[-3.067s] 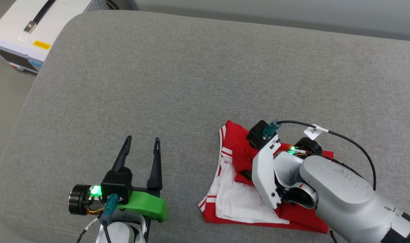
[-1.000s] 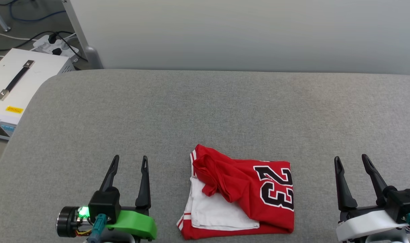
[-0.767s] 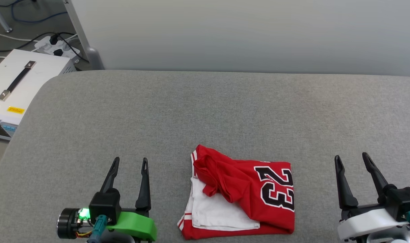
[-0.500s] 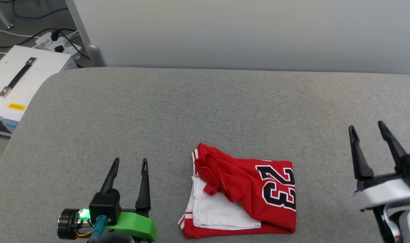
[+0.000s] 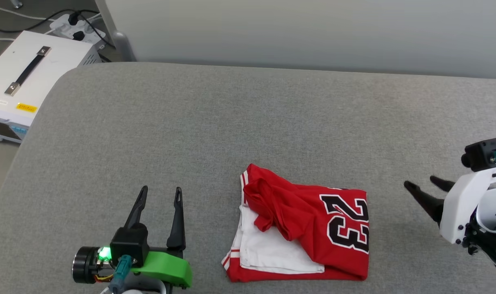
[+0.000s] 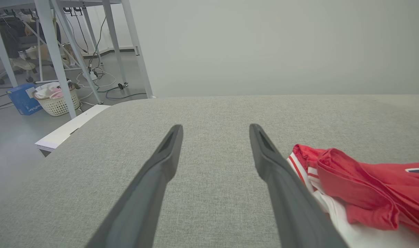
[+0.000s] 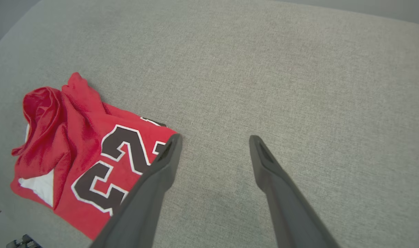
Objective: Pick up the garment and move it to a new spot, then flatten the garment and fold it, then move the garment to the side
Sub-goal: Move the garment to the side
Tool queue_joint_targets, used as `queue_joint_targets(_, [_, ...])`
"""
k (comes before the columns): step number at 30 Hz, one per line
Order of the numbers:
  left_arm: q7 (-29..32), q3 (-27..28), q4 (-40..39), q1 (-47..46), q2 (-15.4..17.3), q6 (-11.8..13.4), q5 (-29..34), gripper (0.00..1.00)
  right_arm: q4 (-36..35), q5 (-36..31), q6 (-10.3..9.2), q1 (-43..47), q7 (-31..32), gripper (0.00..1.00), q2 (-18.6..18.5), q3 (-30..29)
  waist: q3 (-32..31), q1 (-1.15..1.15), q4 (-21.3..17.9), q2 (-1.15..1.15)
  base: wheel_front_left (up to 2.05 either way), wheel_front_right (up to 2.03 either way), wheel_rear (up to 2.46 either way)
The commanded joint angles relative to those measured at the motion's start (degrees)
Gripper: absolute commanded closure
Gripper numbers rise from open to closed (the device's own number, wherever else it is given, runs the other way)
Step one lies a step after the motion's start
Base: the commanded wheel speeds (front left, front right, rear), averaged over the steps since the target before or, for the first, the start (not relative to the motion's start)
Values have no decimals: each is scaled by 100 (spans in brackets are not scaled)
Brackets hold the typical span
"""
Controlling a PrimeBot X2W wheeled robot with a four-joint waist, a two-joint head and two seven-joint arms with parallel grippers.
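Head view: garment (image 5: 309, 220) lies roughly folded near the front edge of the grey cushion (image 5: 231, 122), about mid-width, between the two grippers. "23" print is on its right half, a bunched red flap on top at the left, white sleeve showing at the front-left corner. Left gripper (image 5: 161, 189) is off to its left, fingers spread, empty. Right gripper (image 5: 420, 181) is off to its right, tips pointing at the shirt, not touching.

Left wrist view: fingers parted over bare cushion, nothing between them; shirt's striped trim edge is just beside the right-hand finger.

Right wrist view: fingers apart, empty. One finger overlaps the printed edge in the picture; it does not touch.

Handling, judged: light, limp jersey that drapes and will not hold its shape. A top-layer pinch would likely peel the fold open. Better to pinch all layers at the printed right edge, nearest the right gripper.
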Motion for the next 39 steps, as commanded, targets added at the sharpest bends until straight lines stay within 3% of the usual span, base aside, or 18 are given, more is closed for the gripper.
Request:
queue_joint_targets(1, [-34,-29,2,-137,-17,-3,-40,0,44,252,-4,1,255,0,-31,105,116,0,119,0,0,0,0])
queue_joint_targets(10, [-34,-117,8,-298,-26,22,-83,0,268,1048,-4,195,974,0,-4,601,398,0,400,0,0,0,0])
queue_joint_targets(25, [-34,-243,44,-523,-32,69,-143,0,1041,1193,-4,-44,473,0,443,1463,691,0,655,0,0,0,0])
queue_joint_targets(26, [-34,-250,46,-524,-32,78,-152,0,1033,1198,-4,-69,404,15,435,1548,690,0,659,0,0,0,0])
queue_joint_targets(27, [-34,-252,50,-523,-32,84,-158,0,1029,1210,-4,-90,337,49,430,1598,687,0,659,0,0,0,0])
queue_joint_targets(28, [-34,-255,55,-521,-32,90,-164,0,1007,1234,-4,-115,272,100,419,1671,682,0,658,0,0,0,0])
queue_joint_targets(39, [-34,-231,81,-423,-33,111,-166,0,437,988,-4,-683,-797,100,-128,2127,474,0,484,0,0,0,0])
